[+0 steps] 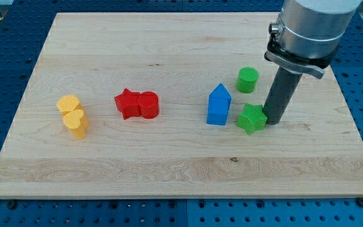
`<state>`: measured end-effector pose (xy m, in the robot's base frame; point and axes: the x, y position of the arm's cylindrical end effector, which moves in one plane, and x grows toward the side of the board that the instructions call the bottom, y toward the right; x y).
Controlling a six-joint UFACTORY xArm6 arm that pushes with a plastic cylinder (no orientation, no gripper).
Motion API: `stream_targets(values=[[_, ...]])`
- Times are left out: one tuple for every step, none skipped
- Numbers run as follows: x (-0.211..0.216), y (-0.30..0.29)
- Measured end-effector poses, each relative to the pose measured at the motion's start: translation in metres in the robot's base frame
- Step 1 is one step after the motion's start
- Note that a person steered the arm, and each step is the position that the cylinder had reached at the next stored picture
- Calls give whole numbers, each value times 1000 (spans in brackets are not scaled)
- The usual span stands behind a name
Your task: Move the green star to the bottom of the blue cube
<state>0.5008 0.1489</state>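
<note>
The green star [251, 118] lies on the wooden board [169, 164], right of centre. The blue block [218, 104], house-shaped with a pointed top, stands just to the star's left, with a small gap between them. My tip [273, 121] rests on the board at the star's right edge, touching or almost touching it. The rod rises from there to the grey arm body [311, 28] at the view's top right.
A green cylinder [247, 80] stands above the star, near the rod. A red star [127, 103] and a red cylinder [148, 104] sit together left of centre. Two yellow blocks [73, 116] sit at the view's left. Blue perforated table surrounds the board.
</note>
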Motion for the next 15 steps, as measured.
stream_targets(values=[[-3,3],[-35,4],[-60,2],[-56,-4],[-40,-6],[-24,-6],[-12,-6],[-2,-6],[4,-6],[13,-16],[24,-28],[30,-38],[32,-45],[32,-47],[32,-28]])
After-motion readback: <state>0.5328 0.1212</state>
